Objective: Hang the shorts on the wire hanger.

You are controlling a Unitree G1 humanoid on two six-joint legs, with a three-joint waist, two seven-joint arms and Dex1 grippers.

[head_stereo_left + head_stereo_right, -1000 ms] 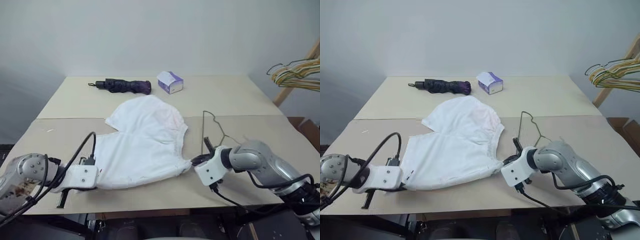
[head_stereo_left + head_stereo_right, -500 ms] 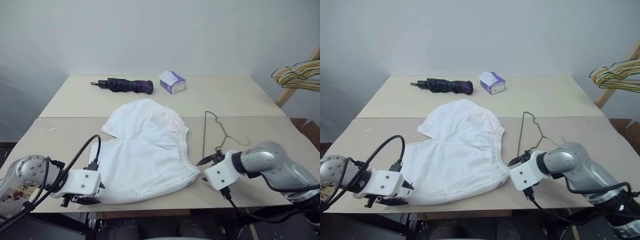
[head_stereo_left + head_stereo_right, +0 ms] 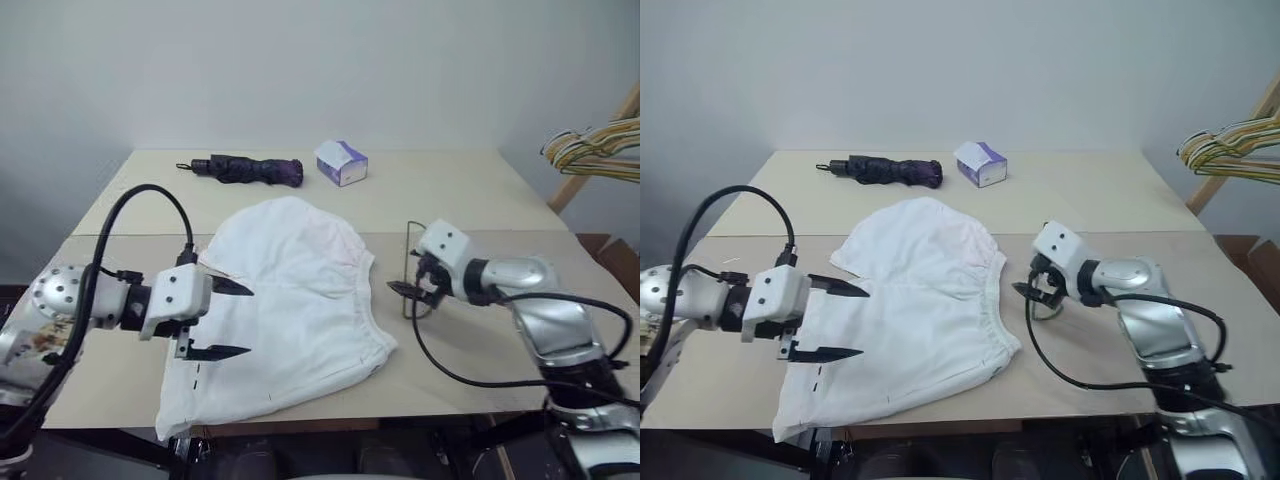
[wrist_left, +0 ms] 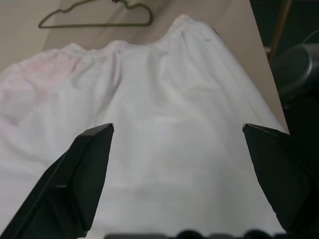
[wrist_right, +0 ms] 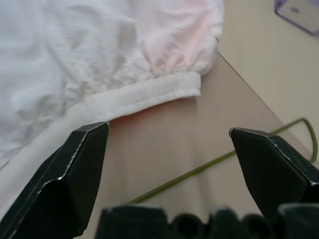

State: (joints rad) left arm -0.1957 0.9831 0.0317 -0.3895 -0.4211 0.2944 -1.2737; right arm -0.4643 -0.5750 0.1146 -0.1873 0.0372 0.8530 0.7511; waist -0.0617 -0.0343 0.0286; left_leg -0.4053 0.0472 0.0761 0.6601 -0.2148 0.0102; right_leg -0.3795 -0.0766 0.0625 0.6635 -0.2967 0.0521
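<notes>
- We see the left gripper [image 3: 232, 320] above the left half of the shorts [image 3: 295, 300], its two black fingers [image 3: 228, 287] spread wide with nothing between them; it points to the right across the cloth.
- In the left wrist view the fingers [image 4: 82, 172] stand far apart, with white cloth spanning the gap between them and the gathered waistband [image 4: 124, 47] beyond.
- We see the right gripper [image 3: 412, 290] just right of the waistband, over the wire hanger [image 3: 410, 262], its fingers parted and empty.
- In the right wrist view the fingers [image 5: 65, 184] frame bare table, the waistband's end [image 5: 164, 89] and a stretch of the hanger's wire [image 5: 199, 167].
- The shorts lie flat on the table [image 3: 470, 200], waistband toward the right, one leg reaching to the table's near edge at the left.
- The wire hanger lies flat on the table, just beside the waistband, apart from the cloth.
- Farther back lie a folded dark umbrella [image 3: 245, 171] and a white-and-purple tissue box [image 3: 340, 162], well apart from the shorts.
- A bunch of yellow and green hangers [image 3: 595, 152] hangs off to the right, beyond the table.
</notes>
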